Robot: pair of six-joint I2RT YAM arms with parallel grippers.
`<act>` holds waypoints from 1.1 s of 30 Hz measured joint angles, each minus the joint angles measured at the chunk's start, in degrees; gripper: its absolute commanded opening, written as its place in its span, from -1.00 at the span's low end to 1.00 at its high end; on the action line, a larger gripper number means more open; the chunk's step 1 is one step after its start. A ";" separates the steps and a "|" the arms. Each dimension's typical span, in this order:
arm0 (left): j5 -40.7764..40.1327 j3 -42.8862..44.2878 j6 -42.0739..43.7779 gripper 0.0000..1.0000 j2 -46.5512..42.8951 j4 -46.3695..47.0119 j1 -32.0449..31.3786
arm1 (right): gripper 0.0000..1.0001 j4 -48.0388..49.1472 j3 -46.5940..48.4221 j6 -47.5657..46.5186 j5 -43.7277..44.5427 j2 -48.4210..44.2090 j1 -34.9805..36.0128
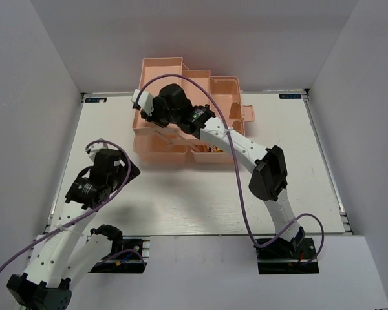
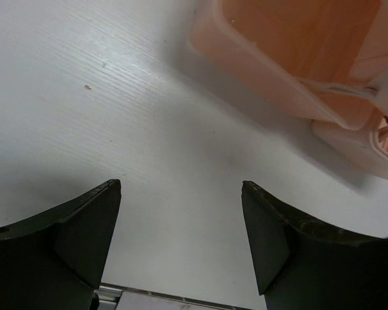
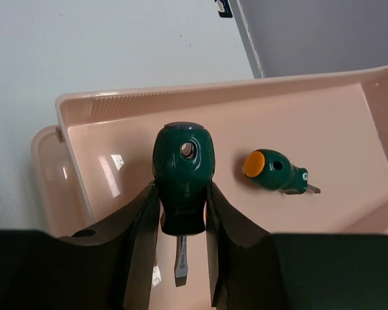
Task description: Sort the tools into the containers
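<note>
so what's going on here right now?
The right tool is shut on a stubby green-handled screwdriver, holding it above a tray of the pink toolbox. A second stubby green screwdriver, with an orange end cap, lies in that tray. The left tool is open and holds nothing, over the table beside the toolbox.

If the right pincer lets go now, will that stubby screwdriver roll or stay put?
Likely rolls a little: the screwdriver has a rounded handle and the tray floor looks glossy. Probably stops soon: walls bound it, and the other stubby one rests there. Rigid, with a dimpled grip, so it probably won't slip in the right pincer.
</note>
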 measured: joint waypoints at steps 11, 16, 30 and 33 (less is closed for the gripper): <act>4.46 -4.13 -0.76 0.71 2.03 7.89 0.20 | 0.48 -1.42 -6.60 -0.66 -4.85 -7.15 -1.51; 8.79 -11.50 -2.91 -0.15 4.46 11.93 0.92 | 0.26 -2.47 -8.68 -0.98 -8.50 -12.61 -2.12; 5.92 -8.61 -10.34 0.65 -6.64 -2.01 2.21 | 0.27 -6.23 -40.30 -16.28 -31.12 -27.36 -0.70; 5.60 -11.23 -12.59 0.65 -9.27 -6.71 2.25 | 0.30 -4.24 -43.12 -18.36 -26.97 -22.77 1.27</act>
